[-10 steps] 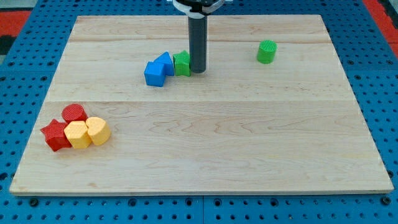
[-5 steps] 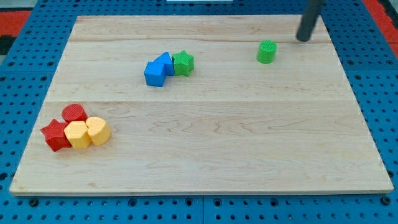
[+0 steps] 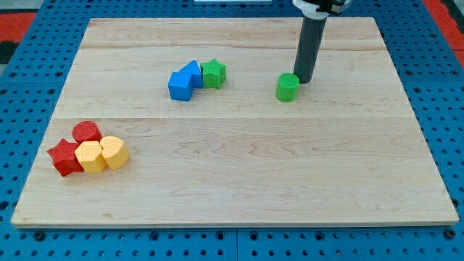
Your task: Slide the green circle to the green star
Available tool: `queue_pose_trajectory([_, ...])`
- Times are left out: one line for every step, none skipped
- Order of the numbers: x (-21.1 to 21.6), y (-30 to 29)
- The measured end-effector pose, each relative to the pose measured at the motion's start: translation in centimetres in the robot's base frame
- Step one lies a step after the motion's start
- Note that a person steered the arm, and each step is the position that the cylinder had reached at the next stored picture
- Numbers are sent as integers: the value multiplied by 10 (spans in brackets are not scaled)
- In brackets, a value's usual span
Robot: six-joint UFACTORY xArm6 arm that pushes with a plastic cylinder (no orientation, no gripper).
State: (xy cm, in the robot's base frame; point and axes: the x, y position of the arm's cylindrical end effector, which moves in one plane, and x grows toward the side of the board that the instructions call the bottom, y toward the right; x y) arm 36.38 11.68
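Standing upright, rod; my tip [image 3: 304, 80] touching green circle [image 3: 288, 88] upper-right; no end effector jaws.

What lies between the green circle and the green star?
Nothing: in the camera view, only bare board separates the green circle from the green star.

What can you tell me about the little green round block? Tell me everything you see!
The green circle is a small, bright green, stubby cylinder with ribbed sides and a flat round top, standing upright. It looks like plastic. It sits on the pale wooden board, right of the middle and toward the view's top. My tip is right against its upper right side, seemingly touching it. No other block touches it; the green star lies well off to the view's left.
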Motion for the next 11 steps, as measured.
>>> queue_pose_trajectory([17,9])
queue_pose_trajectory([28,7])
queue_pose_trajectory([38,-45])
queue_pose_trajectory([37,-64])
queue_pose_trajectory([33,-44])
queue_pose_trajectory([32,-37])
queue_pose_trajectory([32,-58])
queue_pose_trajectory([31,-71])
queue_pose_trajectory([16,-71])
queue_pose_trajectory([9,-91])
queue_pose_trajectory([13,-110])
